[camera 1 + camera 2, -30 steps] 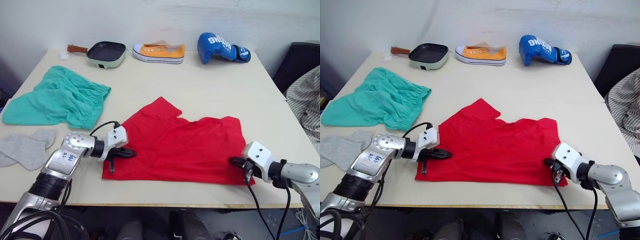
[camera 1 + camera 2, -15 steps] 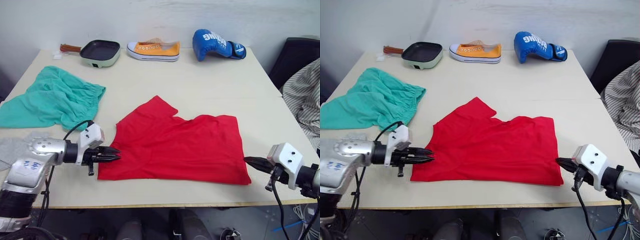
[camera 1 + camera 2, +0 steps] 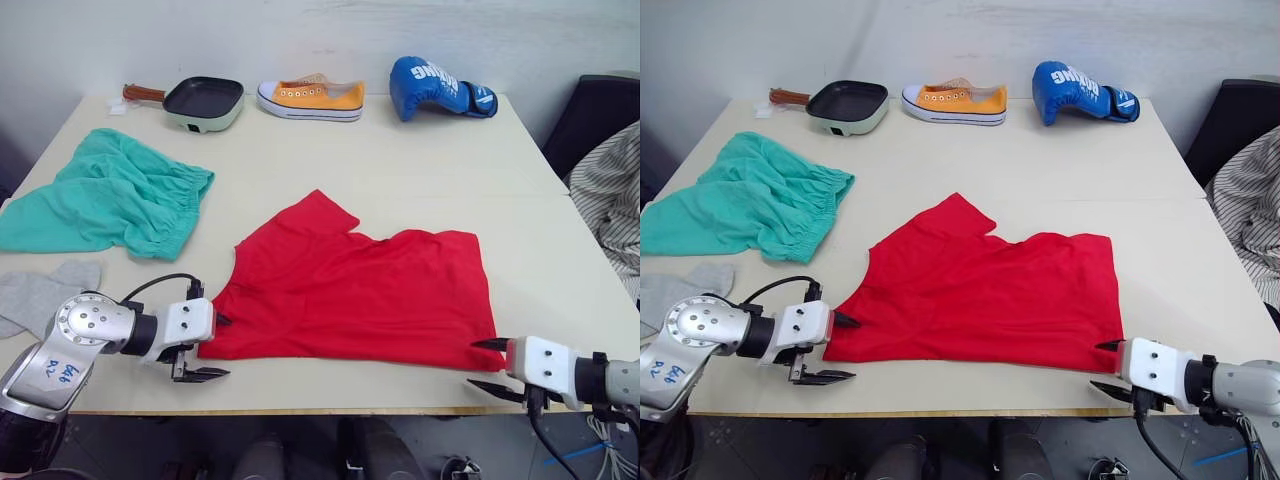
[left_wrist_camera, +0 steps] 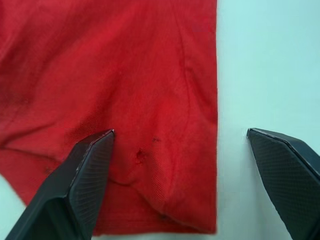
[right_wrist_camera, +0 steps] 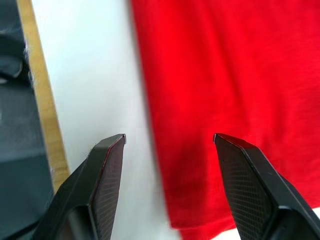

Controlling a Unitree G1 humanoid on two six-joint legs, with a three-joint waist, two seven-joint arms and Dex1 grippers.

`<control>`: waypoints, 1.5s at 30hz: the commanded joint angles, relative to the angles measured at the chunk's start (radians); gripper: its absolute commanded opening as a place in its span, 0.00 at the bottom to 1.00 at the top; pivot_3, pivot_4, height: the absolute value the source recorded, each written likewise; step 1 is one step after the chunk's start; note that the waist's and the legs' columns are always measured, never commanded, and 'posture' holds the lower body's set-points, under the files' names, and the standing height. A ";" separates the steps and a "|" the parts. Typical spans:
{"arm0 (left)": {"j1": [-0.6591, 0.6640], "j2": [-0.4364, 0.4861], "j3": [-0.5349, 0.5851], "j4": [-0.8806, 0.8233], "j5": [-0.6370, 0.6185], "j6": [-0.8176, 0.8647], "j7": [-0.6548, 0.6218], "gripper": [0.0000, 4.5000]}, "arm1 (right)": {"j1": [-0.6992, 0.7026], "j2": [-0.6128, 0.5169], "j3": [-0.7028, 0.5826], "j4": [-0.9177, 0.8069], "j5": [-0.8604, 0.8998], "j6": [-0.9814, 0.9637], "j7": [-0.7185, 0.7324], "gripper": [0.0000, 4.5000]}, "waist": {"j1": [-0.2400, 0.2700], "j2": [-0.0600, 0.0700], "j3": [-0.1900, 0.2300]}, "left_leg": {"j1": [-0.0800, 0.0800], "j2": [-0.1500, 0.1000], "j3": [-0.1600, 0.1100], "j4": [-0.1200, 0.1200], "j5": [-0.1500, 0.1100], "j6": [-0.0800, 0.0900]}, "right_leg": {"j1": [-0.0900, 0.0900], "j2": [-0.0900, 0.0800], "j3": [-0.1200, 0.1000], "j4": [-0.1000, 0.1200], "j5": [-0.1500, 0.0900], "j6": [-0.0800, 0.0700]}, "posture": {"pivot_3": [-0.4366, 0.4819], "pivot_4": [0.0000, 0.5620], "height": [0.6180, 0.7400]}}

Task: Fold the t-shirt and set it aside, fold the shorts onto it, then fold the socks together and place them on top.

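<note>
The t-shirt (image 3: pixel 360 295) lies spread on the surface (image 3: pixel 400 170), near its front edge, with one sleeve pointing toward the far side. The left gripper (image 3: pixel 207 347) sits at the shirt's near left corner with its fingers (image 4: pixel 87 170) apart; in the left wrist view one finger lies over the red cloth and the other over bare surface, so they straddle the shirt's edge without gripping it. The right gripper (image 3: pixel 488 368) is at the near right corner, its fingers (image 5: pixel 107 170) also apart; in the right wrist view one is over the surface beside the shirt's edge and the other over the cloth.

The shorts (image 3: pixel 110 195) lie rumpled on the left side of the surface, apart from the shirt. The socks (image 3: pixel 40 295) lie near the front left edge, just nearer than the shorts and close to the left arm.

Along the far edge stand a pan (image 3: pixel 203 103), an orange shoe (image 3: pixel 312 98) and a blue boxing glove (image 3: pixel 435 88). Striped cloth (image 3: pixel 610 200) shows at the right, off the surface.
</note>
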 commanded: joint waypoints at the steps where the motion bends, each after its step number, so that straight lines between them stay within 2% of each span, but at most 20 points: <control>1: 0.005 -0.012 -0.020 0.019 0.026 -0.036 0.006 0.99 | -0.017 -0.004 0.030 0.048 -0.048 -0.034 -0.024 0.64 | -0.001 0.000 0.000 | 0.000 0.000 0.000 0.000 0.000 0.000 | 0.000 0.000 0.000 0.000 0.000 0.000 | 0.48 0.27 1.00; 2: 0.002 -0.021 -0.032 0.036 0.047 -0.046 0.020 0.99 | -0.026 -0.003 0.046 0.075 -0.066 -0.046 -0.033 0.64 | -0.001 0.000 0.000 | 0.000 0.000 0.000 0.000 0.000 0.000 | 0.000 0.000 0.000 0.000 0.000 0.000 | 0.48 0.27 1.00; 4: -0.011 -0.040 -0.049 0.072 0.073 -0.068 0.038 1.00 | -0.041 -0.003 0.072 0.119 -0.092 -0.072 -0.041 0.56 | -0.001 0.000 -0.001 | 0.001 0.000 0.000 0.000 0.000 0.000 | 0.003 0.000 0.000 0.000 0.000 0.000 | 0.48 0.27 1.00; 5: -0.015 -0.046 -0.052 0.082 0.078 -0.076 0.040 0.91 | -0.045 -0.005 0.079 0.131 -0.098 -0.083 -0.042 0.51 | -0.001 0.000 -0.002 | 0.002 0.000 0.000 0.000 0.000 0.000 | 0.005 0.000 0.000 0.000 0.000 0.000 | 0.48 0.27 1.00; 9: -0.021 -0.049 -0.060 0.103 0.066 -0.093 0.006 0.68 | -0.049 -0.011 0.084 0.149 -0.097 -0.112 -0.039 0.24 | 0.003 -0.001 -0.002 | 0.016 0.000 0.000 0.000 -0.001 0.003 | 0.021 -0.001 0.000 -0.003 0.001 0.001 | 0.48 0.27 1.00; 12: -0.014 -0.033 -0.060 0.111 0.056 -0.099 -0.023 0.47 | -0.042 -0.023 0.078 0.159 -0.096 -0.142 -0.028 0.01 | 0.014 -0.001 -0.003 | 0.016 0.000 0.001 0.000 -0.001 0.003 | 0.022 -0.003 0.000 -0.003 0.001 0.001 | 0.48 0.27 1.00; 19: 0.108 0.043 0.005 0.021 -0.012 -0.061 -0.083 0.01 | 0.016 -0.071 0.043 0.202 -0.070 -0.263 0.025 0.00 | 0.017 0.001 -0.002 | 0.015 0.001 0.002 -0.004 -0.002 0.002 | 0.017 -0.002 -0.001 -0.003 -0.001 -0.002 | 0.48 0.27 1.00; 23: 0.171 0.061 0.037 -0.018 -0.021 -0.055 -0.078 0.00 | 0.060 -0.086 0.024 0.203 -0.051 -0.279 0.047 0.00 | 0.018 0.001 -0.003 | 0.016 0.001 0.002 -0.010 -0.002 0.002 | 0.015 -0.002 -0.001 -0.007 -0.002 -0.002 | 0.48 0.27 1.00; 26: 0.245 0.081 0.074 -0.075 -0.045 -0.024 -0.082 0.00 | 0.147 -0.092 -0.027 0.118 0.010 -0.224 0.089 0.00 | 0.020 0.002 -0.002 | 0.015 0.001 0.001 -0.013 -0.002 0.002 | 0.015 -0.001 -0.002 -0.010 -0.003 -0.001 | 0.48 0.27 1.00; 31: 0.257 0.063 0.072 -0.038 -0.018 -0.059 -0.054 0.00 | 0.191 -0.102 -0.049 0.070 0.034 -0.177 0.117 0.00 | 0.020 0.003 -0.001 | 0.015 0.001 0.001 -0.014 -0.002 0.002 | 0.015 -0.002 -0.002 -0.012 -0.003 0.000 | 0.48 0.27 1.00; 35: 0.257 0.054 0.065 -0.013 -0.014 -0.061 -0.040 0.00 | 0.172 -0.089 -0.054 0.070 0.011 -0.175 0.086 0.00 | 0.019 0.007 0.001 | 0.015 0.001 0.001 -0.014 -0.002 0.002 | 0.018 -0.002 -0.001 -0.011 -0.003 0.000 | 0.48 0.27 1.00; 39: 0.269 0.051 0.071 -0.008 -0.069 -0.015 -0.065 0.00 | 0.162 -0.085 -0.063 0.066 0.037 -0.140 0.086 0.00 | 0.018 0.011 0.003 | 0.015 0.001 0.001 -0.014 -0.002 0.002 | 0.018 -0.002 -0.001 -0.010 -0.003 0.000 | 0.48 0.27 1.00; 42: 0.300 0.082 0.095 -0.018 -0.138 0.044 -0.126 0.15 | 0.184 -0.086 -0.085 0.034 0.086 -0.094 0.114 0.14 | 0.017 0.011 0.003 | 0.015 0.001 0.001 -0.014 -0.001 0.002 | 0.018 -0.001 -0.001 -0.009 -0.003 0.000 | 0.48 0.27 1.00; 45: 0.337 0.137 0.170 -0.042 -0.259 0.139 -0.228 0.35 | 0.199 -0.093 -0.138 -0.023 0.199 0.024 0.159 0.35 | 0.013 0.011 0.005 | 0.015 0.001 0.001 -0.015 -0.002 0.001 | 0.017 -0.001 -0.001 -0.009 -0.003 -0.001 | 0.48 0.27 1.00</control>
